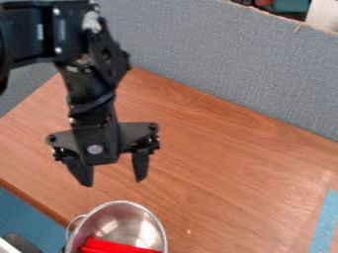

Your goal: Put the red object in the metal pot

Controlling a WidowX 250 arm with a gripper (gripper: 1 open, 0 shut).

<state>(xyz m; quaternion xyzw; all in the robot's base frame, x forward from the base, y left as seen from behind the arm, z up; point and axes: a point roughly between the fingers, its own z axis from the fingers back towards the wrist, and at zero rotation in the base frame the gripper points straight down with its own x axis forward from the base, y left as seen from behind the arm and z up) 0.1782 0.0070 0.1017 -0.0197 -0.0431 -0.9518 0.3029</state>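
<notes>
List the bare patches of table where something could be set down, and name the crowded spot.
Bare wood runs from the gripper right to the table edge, and back to the grey wall. Crowded: the near edge, where the metal pot holds the red object.

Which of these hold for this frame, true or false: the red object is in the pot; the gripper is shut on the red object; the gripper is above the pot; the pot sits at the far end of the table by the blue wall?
1. The red object lies inside the pot. True.
2. The gripper is shut on the red object. False: its jaws stand open and empty.
3. The gripper is above the pot, apart from it. True.
4. The pot sits at the far end of the table by the blue wall. False: it sits at the near edge, at the bottom of the picture.
</notes>
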